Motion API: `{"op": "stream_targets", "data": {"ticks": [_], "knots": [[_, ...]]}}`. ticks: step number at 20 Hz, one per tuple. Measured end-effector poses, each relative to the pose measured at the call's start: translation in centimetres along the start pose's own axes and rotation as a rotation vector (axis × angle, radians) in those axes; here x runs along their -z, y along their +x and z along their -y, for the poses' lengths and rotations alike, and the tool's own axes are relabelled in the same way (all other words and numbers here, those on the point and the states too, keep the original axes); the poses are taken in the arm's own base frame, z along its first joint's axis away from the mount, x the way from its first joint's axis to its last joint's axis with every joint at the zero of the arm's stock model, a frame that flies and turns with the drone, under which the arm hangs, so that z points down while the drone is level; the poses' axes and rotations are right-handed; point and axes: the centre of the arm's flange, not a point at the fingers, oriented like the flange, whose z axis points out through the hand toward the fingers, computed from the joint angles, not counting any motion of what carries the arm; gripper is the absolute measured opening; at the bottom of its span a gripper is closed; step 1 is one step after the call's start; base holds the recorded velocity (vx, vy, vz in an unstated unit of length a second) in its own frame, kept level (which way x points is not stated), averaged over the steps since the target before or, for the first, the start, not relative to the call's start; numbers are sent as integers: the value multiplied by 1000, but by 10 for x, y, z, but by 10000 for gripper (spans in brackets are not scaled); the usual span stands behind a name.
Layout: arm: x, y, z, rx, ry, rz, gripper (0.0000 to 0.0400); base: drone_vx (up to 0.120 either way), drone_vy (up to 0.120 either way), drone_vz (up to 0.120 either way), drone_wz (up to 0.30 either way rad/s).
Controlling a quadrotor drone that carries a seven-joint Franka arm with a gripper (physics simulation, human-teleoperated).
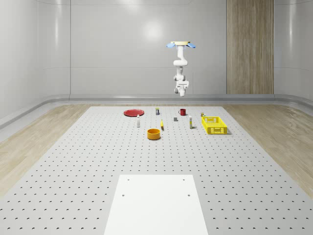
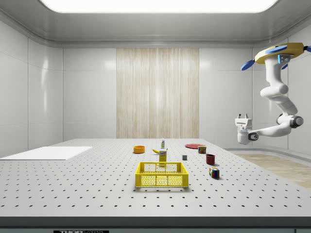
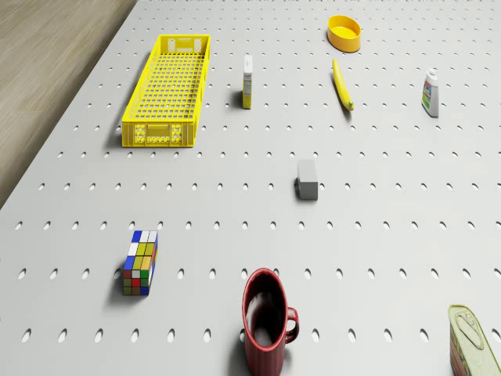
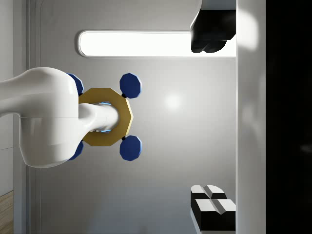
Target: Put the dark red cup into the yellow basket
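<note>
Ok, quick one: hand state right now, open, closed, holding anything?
Hand: open and empty, held high in the air, pointing upward, with the drone hovering; the dark red cup sits untouched on the table.

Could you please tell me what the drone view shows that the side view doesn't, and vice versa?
From the drone view: the dark red cup seen from above, with its open mouth and handle. From the side view: the drone hovering high at the side view's right, its gripper open and raised well above the table. Shared: the cup, the yellow basket and the Rubik's cube.
</note>
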Motion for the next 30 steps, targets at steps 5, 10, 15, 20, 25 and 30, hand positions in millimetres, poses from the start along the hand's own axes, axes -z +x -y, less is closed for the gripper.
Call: {"op": "stream_targets", "data": {"ticks": [5,10,15,20,25,30], "knots": [[12,1,1,0,3,-3,400,120,0,0,0],[17,1,1,0,5,-6,400,120,0,0,0],[18,1,1,0,8,-8,400,120,0,0,0],[19,0,1,0,10,-11,400,120,0,0,0],[19,0,0,0,12,-15,400,120,0,0,0],[19,0,0,0,13,-19,400,120,0,0,0]]}}
